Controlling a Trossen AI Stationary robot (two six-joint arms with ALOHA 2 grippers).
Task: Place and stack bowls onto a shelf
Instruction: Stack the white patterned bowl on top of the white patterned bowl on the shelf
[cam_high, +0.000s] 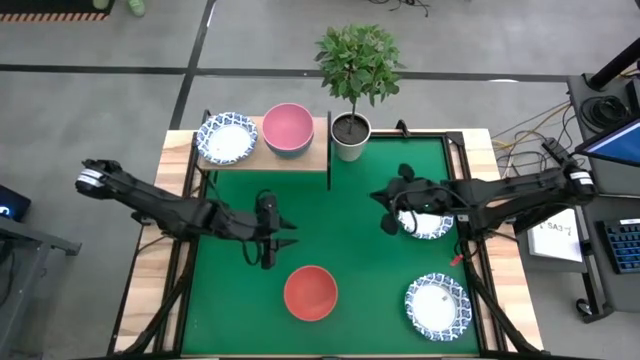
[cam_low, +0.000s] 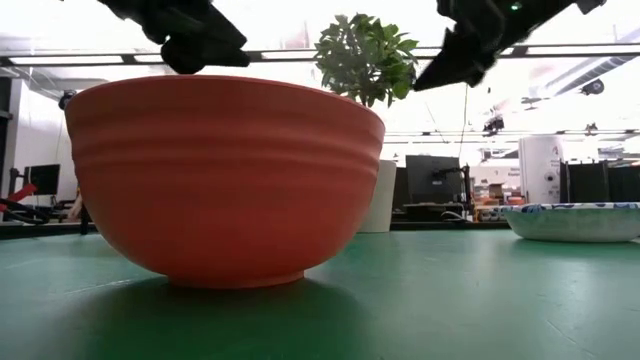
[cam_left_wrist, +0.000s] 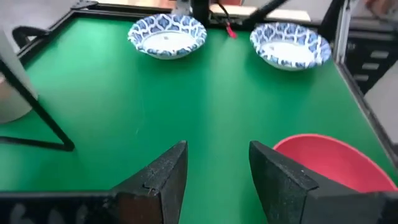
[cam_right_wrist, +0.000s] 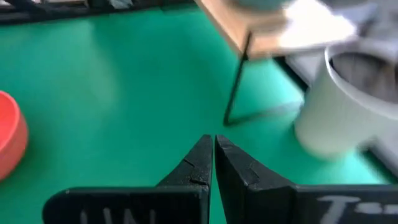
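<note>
High view: left pincer (cam_high: 268, 242), spread and empty, is held just above the red bowl (cam_high: 310, 292); approach step judged. Descent over its rim is called for. Right pincer (cam_high: 392, 212) is shut, empty.

Overhead view and table-level view, close up, share the red bowl (cam_high: 310, 292).
</note>
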